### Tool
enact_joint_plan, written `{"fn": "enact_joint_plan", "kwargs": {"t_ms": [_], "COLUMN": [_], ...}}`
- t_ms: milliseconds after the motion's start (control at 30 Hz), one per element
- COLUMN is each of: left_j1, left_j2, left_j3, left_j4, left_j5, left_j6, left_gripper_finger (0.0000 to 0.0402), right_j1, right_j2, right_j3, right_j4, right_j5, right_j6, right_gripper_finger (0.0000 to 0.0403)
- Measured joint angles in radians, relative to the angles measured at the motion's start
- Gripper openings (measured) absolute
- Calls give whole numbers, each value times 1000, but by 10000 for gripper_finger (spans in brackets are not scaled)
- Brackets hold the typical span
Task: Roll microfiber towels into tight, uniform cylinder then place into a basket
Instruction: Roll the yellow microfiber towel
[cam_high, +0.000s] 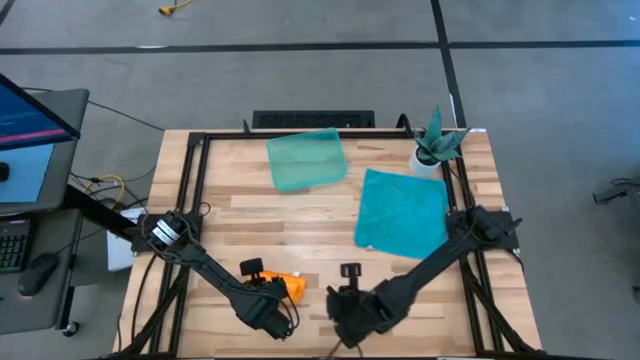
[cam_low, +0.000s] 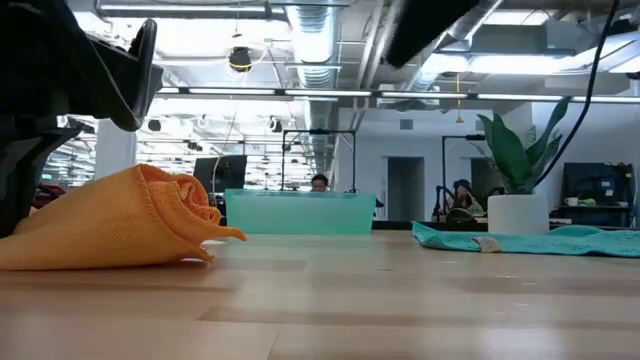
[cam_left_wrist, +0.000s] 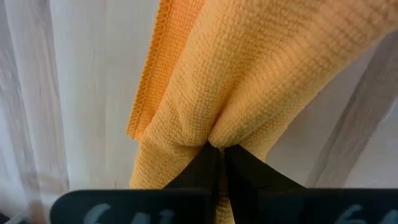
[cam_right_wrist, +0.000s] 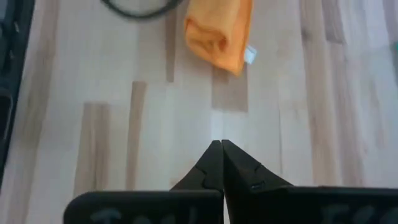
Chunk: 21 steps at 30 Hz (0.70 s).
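While loosely rolled at the table's near edge, orange towel: soft, light, liable to unroll; take hold across the roll's middle. Left gripper pinches its fold; right gripper pressed together, empty, nearby. Basket well apart

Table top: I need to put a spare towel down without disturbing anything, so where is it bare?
The widest bare wood lies in the table's middle, between the basket and the orange towel, left of the teal towel. The strip left of the basket is free too. The near edge is crowded: the left gripper pinches the orange towel, with the right gripper beside it.
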Motion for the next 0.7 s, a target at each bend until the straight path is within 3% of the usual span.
{"fn": "enact_joint_plan", "kwargs": {"t_ms": [333, 533, 700], "left_j1": [0, 0, 0], "left_j2": [0, -1, -2], "left_j3": [0, 1, 1], "left_j4": [3, 5, 9], "left_j5": [1, 11, 18], "left_j6": [0, 0, 0], "left_gripper_finger": [9, 9, 9], "right_j1": [-8, -3, 26], "right_j2": [-67, -243, -438], "right_j3": [-245, -445, -665], "right_j4": [-52, -39, 294], "right_j5": [52, 101, 182], "right_j6": [139, 273, 316], "right_gripper_finger": [15, 12, 15]}}
